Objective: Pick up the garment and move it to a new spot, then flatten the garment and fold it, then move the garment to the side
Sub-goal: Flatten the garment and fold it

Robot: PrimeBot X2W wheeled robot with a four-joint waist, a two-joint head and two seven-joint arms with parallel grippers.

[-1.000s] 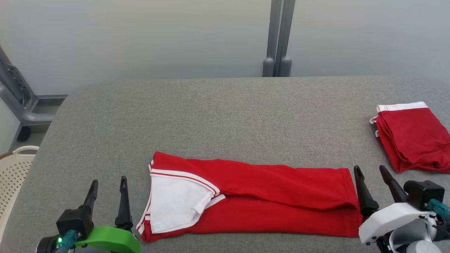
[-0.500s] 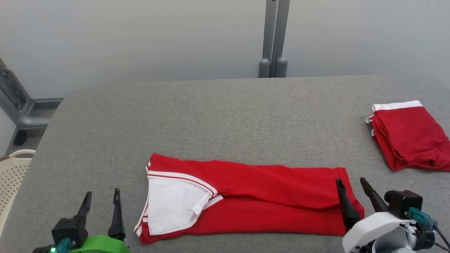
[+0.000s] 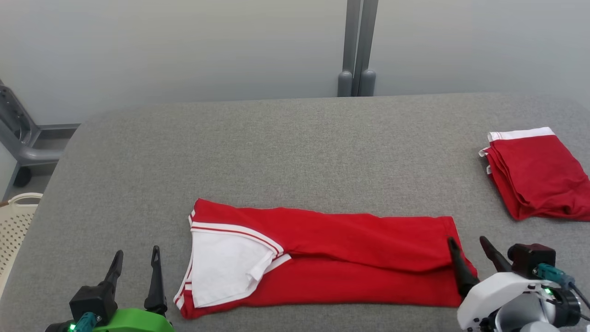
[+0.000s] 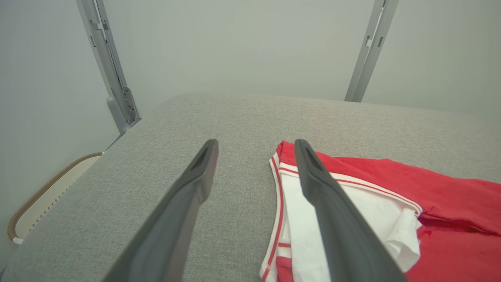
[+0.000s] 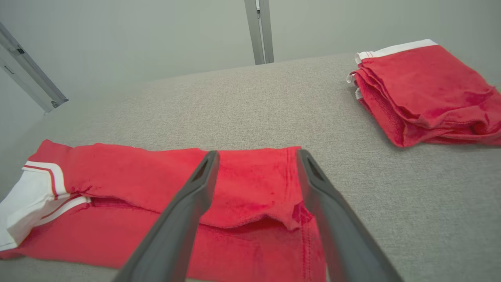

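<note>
2 empty claws gape: left gripper beside the shirt, right gripper over its end.

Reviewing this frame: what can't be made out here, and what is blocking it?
Head view: the right edge crops the folded red stack; its layer count is unclear.
Head view: the left edge crops the basket; its contents are unseen.
Head view: the right hand covers the garment at its hem corner; whether they touch is unclear.
Both wrist views: the garment's top fold hides the layers beneath.
</note>
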